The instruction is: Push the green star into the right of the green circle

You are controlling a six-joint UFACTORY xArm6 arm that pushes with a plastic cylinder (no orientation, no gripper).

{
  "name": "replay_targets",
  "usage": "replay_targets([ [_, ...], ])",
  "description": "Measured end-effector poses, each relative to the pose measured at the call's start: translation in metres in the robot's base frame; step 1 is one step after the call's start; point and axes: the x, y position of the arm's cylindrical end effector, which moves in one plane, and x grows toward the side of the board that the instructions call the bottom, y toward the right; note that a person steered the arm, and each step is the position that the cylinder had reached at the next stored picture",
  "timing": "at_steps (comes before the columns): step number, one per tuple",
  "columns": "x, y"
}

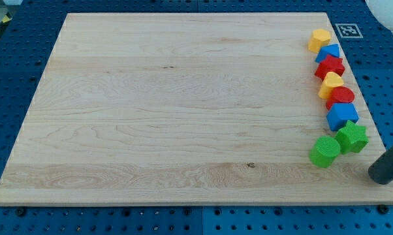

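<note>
Eight blocks stand at the board's (183, 98) right edge: two yellow, two blue, two red, two green. The green star (352, 137) touches the green circle (325, 151), upper right of it. My tip (382, 173), lower right, touches nothing.

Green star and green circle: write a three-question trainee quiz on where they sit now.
1. True or false: the green star touches the green circle.
2. On which side of the circle does the star sit? A) view's left B) view's upper right C) directly below
3. Fill in: my tip is over the wooden board, to the star's lower ____.

Key: 1 true; 2 B; 3 right.
</note>
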Motion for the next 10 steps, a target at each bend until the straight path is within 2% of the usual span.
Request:
replay_targets([
  [3,-0.017,-0.066],
  [4,-0.018,-0.07],
  [6,0.01,-0.038],
  [9,-0.056,0.05],
  [10,-0.063,0.019],
])
